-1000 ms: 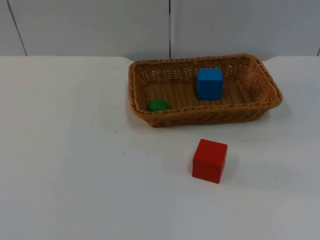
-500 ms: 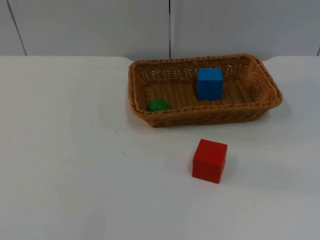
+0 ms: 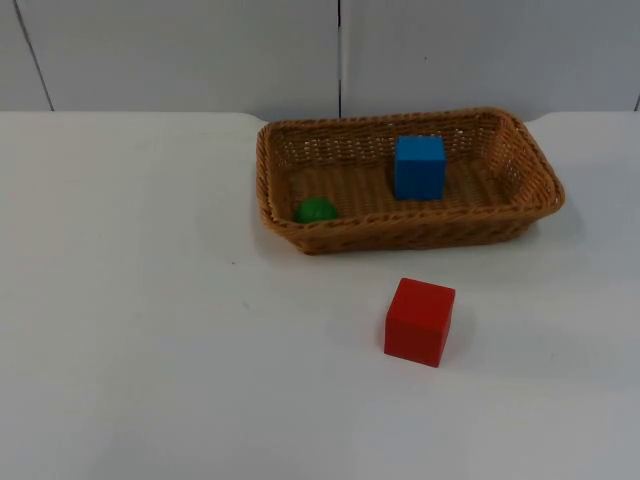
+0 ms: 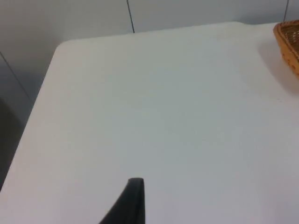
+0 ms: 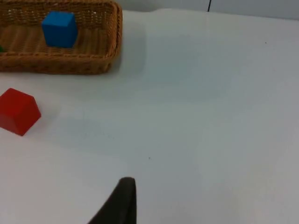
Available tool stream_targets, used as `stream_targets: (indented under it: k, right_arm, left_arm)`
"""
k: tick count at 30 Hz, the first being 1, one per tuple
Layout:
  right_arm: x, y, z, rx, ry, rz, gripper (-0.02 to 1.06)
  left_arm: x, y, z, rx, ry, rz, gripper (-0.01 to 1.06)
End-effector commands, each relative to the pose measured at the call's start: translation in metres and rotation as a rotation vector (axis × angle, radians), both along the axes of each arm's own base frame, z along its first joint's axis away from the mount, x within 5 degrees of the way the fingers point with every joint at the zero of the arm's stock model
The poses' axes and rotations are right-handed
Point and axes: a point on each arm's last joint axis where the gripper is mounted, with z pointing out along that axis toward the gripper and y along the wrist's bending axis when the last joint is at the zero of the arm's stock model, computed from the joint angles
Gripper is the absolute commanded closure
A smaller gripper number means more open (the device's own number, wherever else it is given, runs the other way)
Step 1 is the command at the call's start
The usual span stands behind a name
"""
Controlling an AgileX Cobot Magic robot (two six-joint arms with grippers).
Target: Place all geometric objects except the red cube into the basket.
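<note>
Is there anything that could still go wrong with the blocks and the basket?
Not much. The blue cube and green ball already lie in the basket, and the red cube sits on the table in front of it. The red cube is close to the basket, so an arm reaching in might nudge it. The round ball could roll about if the basket is bumped.

No visible change since earlier.

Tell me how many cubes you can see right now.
2. The blue cube sits inside the brown wicker basket, toward its back wall; the red cube stands on the white table in front of the basket.
</note>
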Motion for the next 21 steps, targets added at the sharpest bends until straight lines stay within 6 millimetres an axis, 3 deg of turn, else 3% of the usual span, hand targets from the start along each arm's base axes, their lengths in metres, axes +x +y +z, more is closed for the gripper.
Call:
stream_targets:
  k: [1, 4, 21]
  right_arm:
    - [0.000, 0.000, 0.001, -0.001, -0.021, -0.006, -0.01]
    - [0.000, 0.000, 0.001, -0.001, -0.021, -0.006, -0.01]
    - [0.000, 0.001, 0.001, 0.015, -0.021, -0.004, -0.01]
  left_arm:
    - [0.003, 0.001, -0.005, -0.008, 0.007, 0.005, 0.02]
    - [0.008, 0.000, -0.015, -0.052, 0.035, 0.022, 0.02]
    - [0.008, 0.001, -0.015, -0.056, 0.039, 0.020, 0.02]
